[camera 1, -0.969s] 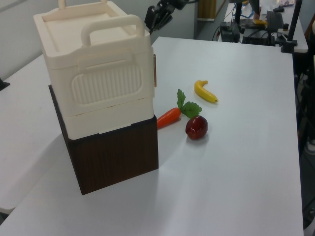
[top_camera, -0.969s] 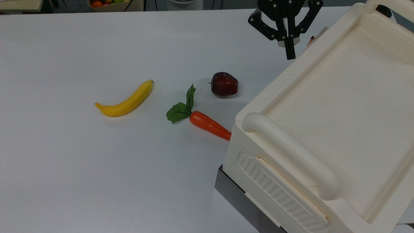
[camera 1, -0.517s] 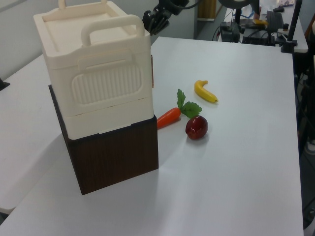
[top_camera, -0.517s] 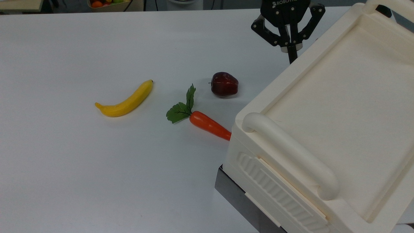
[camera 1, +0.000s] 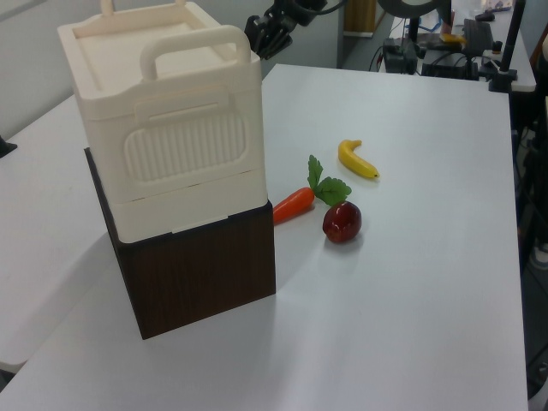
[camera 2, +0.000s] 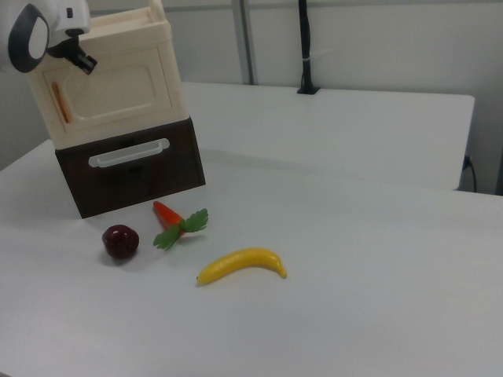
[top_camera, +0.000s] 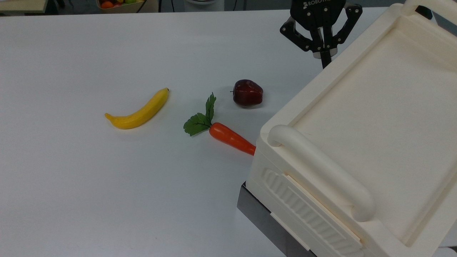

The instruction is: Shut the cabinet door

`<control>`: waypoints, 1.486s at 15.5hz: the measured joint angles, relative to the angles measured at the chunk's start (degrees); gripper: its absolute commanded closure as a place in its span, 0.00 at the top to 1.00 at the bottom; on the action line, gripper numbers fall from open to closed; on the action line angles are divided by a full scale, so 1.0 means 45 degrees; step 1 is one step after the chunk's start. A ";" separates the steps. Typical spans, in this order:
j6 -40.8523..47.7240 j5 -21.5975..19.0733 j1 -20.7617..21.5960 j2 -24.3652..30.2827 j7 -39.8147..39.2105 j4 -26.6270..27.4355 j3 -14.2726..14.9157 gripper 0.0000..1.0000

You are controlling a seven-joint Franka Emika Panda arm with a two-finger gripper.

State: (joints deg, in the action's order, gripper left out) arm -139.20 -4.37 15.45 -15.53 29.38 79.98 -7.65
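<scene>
The cream cabinet (top_camera: 375,107) stands on a dark base at the top view's right. In the right view its cabinet door (camera 2: 118,90) faces the camera and lies flush with the cabinet front, with the copper bar handle (camera 2: 56,103) upright at its left end. My gripper (top_camera: 325,63) is shut on nothing, its black fingertips pressed together against the cabinet's far edge. It meets the upper left part of the door in the right view (camera 2: 85,63). In the left view the gripper (camera 1: 259,41) sits just behind the cabinet's (camera 1: 171,111) top right corner.
A dark red apple (top_camera: 247,92), an orange carrot with green leaves (top_camera: 231,137) and a yellow banana (top_camera: 139,110) lie on the white table left of the cabinet. The carrot's tip touches the cabinet's base. The dark brown base holds a drawer with a white handle (camera 2: 128,153).
The door edge with its copper handle stuck out from the cabinet a second ago and now lies flush. My gripper has moved in toward the cabinet with it.
</scene>
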 measured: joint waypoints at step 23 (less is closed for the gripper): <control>0.9923 0.1850 -0.2291 0.2474 -0.6326 0.2180 0.1916 0.00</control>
State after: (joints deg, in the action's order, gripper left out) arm -94.55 3.96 5.14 -4.39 0.91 89.79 0.98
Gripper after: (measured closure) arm 0.991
